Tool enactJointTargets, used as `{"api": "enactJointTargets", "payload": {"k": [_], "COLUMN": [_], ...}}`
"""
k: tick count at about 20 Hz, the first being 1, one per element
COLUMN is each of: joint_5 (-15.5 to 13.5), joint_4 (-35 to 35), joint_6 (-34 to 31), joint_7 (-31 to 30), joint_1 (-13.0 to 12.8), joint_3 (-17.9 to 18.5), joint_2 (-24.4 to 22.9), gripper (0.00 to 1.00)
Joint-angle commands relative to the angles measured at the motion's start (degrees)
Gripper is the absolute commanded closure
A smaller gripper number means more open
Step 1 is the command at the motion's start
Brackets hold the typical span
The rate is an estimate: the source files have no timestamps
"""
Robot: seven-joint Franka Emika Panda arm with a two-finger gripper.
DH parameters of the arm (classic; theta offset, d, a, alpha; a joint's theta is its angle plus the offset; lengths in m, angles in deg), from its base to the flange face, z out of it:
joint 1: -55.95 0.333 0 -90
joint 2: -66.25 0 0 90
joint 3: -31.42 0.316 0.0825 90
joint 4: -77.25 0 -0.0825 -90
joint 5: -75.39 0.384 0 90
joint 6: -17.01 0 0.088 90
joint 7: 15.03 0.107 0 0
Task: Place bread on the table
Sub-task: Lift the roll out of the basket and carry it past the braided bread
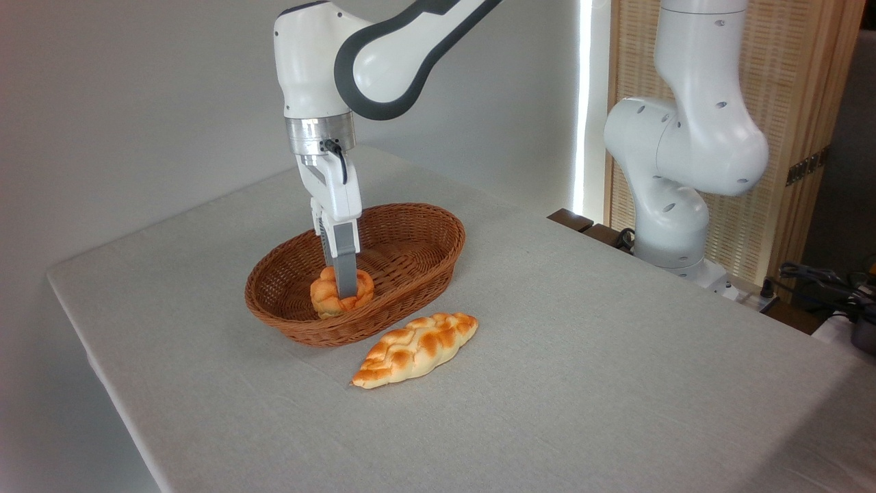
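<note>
The bread (324, 296), a small glossy golden-orange knotted bun, is inside the brown wicker basket (438, 218), near its front left wall. My gripper (341, 287) comes straight down from above and is shut on the bread. One grey finger (345, 268) shows in front of the bun; the other is mostly hidden behind it. The bun's underside is hidden by the basket wall, so I cannot tell whether it rests on the basket floor. The table (582, 356) is covered in light grey woven cloth.
A longer braided loaf (416, 348) lies on the cloth just in front of the basket. A second white robot arm (684, 157) stands off the table's far right edge, with cables (821, 281) beside it. The table's left edge runs well away from the basket.
</note>
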Motion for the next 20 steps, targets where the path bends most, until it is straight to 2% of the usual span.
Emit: {"api": "enactJointTargets", "payload": {"k": [1,3,4,5,7,9,11,15,17,20], "joint_5": [0.44,-0.7,-2.27,-3.42,-3.95,-5.27,-4.49,-0.8,2.88,4.13], "joint_4": [0.44,2.89,3.86,5.0,8.69,10.46,12.04,16.0,16.0,15.83], "joint_6": [1.18,0.48,-0.3,-2.05,-7.93,-10.5,-13.21,-19.99,-20.53,-20.44], "joint_7": [-0.26,-0.43,-0.44,-0.44,-0.26,0.09,0.27,5.0,7.99,9.84], "joint_1": [0.06,0.15,0.15,0.15,0.24,0.15,0.15,0.15,0.15,0.15], "joint_3": [0.67,1.46,2.07,2.43,2.78,4.62,5.24,10.41,13.14,18.59], "joint_2": [-0.54,-0.62,-0.71,-0.71,-0.62,-0.62,-0.62,-0.71,-0.71,-0.54], "gripper": [0.67,0.67,0.67,0.67,0.66,0.66,0.65,0.59,0.55,0.53]}}
